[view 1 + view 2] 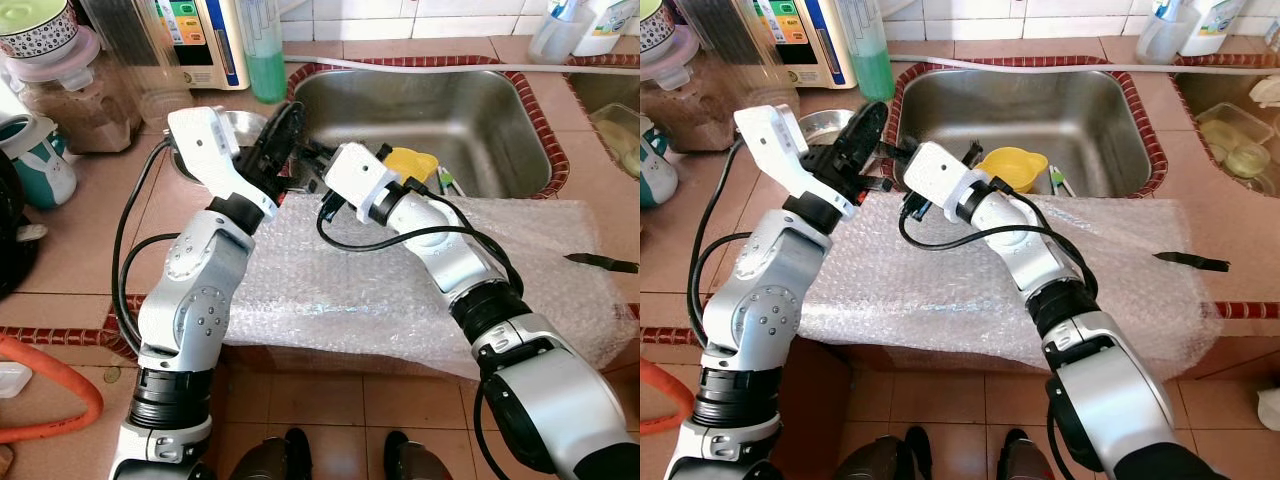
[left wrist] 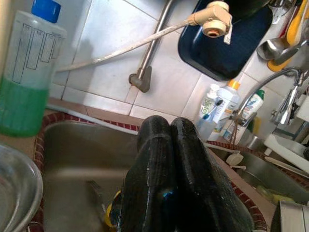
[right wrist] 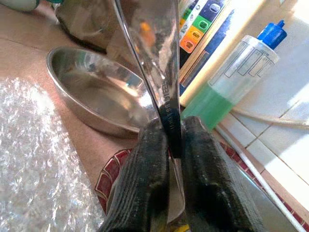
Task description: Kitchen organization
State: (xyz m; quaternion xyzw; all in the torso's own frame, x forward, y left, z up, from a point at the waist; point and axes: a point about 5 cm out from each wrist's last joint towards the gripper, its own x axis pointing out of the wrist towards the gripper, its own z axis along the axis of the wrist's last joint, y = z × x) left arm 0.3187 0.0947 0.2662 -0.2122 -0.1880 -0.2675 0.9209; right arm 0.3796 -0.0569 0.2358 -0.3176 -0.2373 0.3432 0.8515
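Observation:
My right gripper (image 3: 170, 131) is shut on a shiny flat steel utensil (image 3: 153, 48) that sticks up from between its fingers. It hovers at the sink's near left corner, over the far edge of the bubble wrap (image 1: 380, 290). My left gripper (image 1: 283, 128) is shut, with its fingers (image 2: 159, 159) pressed together and nothing seen between them. It points toward the sink (image 1: 440, 110), just left of the right gripper and almost touching it. A steel bowl (image 3: 91, 96) sits on the counter behind both grippers.
A yellow item (image 1: 1015, 165) lies in the sink. A bottle of green liquid (image 1: 266, 60), jars and a box stand along the back left. A black object (image 1: 600, 263) rests at the bubble wrap's right edge. An orange hose (image 1: 50, 400) lies at lower left.

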